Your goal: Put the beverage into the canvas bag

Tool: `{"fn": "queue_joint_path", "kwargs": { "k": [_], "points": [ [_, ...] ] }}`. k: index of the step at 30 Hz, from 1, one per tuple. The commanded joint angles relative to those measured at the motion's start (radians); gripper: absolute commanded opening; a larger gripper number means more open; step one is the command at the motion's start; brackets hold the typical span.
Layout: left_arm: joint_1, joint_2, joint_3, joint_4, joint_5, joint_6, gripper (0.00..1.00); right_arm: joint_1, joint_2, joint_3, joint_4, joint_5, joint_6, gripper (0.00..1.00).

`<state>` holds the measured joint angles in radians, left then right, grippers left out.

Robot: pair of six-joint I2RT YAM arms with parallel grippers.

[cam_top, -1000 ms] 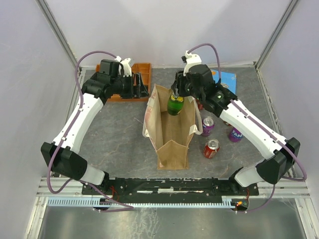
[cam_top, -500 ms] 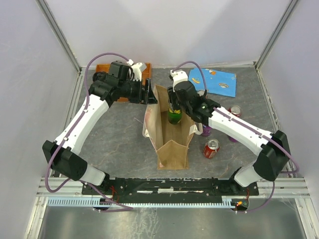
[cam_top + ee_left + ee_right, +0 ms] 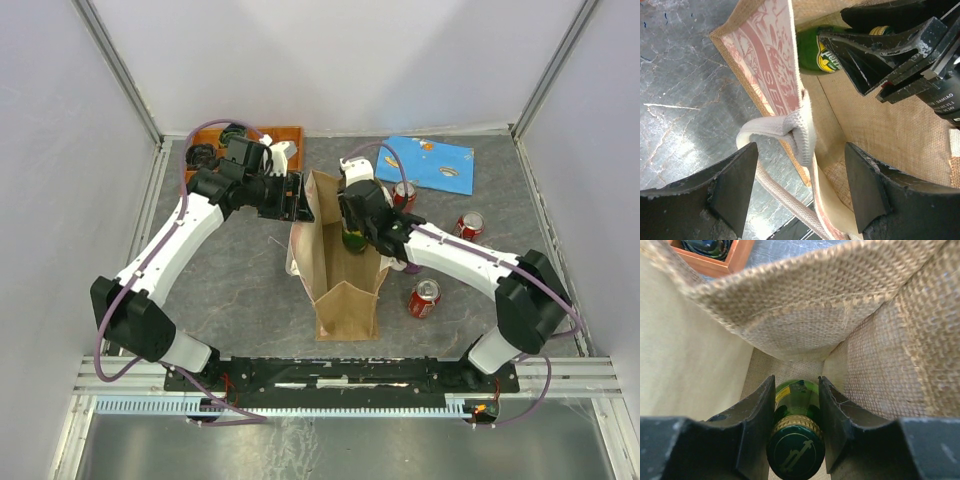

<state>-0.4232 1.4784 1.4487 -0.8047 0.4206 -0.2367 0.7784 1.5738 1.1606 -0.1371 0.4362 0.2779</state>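
Observation:
The tan canvas bag (image 3: 340, 275) stands open in the middle of the table, white handles hanging at its sides. My right gripper (image 3: 352, 228) is shut on the neck of a green glass bottle (image 3: 352, 240) and holds it upright inside the bag's far end. In the right wrist view the gripper (image 3: 796, 415) clamps the bottle (image 3: 799, 392) with burlap walls (image 3: 880, 355) all round. My left gripper (image 3: 800, 187) is open, its jaws either side of the bag's far-left rim (image 3: 765, 60) and white handle (image 3: 797, 130). The bottle (image 3: 815, 50) shows there too.
An orange compartment tray (image 3: 285, 138) sits at the back left, behind the left gripper (image 3: 298, 195). A blue packet (image 3: 430, 163) lies at the back right. Red cans stand right of the bag (image 3: 425, 297), (image 3: 468, 225), (image 3: 403, 193).
My right gripper has moved down with the bottle, from above the bag's rim to inside it. My left gripper has moved right to the bag's far-left rim.

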Motion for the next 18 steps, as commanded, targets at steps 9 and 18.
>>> {"fn": "queue_joint_path", "kwargs": {
  "k": [9,18],
  "points": [
    [-0.005,-0.017,-0.020,0.038,-0.006,0.051,0.77,0.002,0.007,-0.016,0.309,0.125,-0.088,0.00],
    [-0.005,-0.007,-0.023,0.039,0.001,0.053,0.77,0.002,0.031,-0.062,0.424,0.155,-0.138,0.00]
  ]
}}
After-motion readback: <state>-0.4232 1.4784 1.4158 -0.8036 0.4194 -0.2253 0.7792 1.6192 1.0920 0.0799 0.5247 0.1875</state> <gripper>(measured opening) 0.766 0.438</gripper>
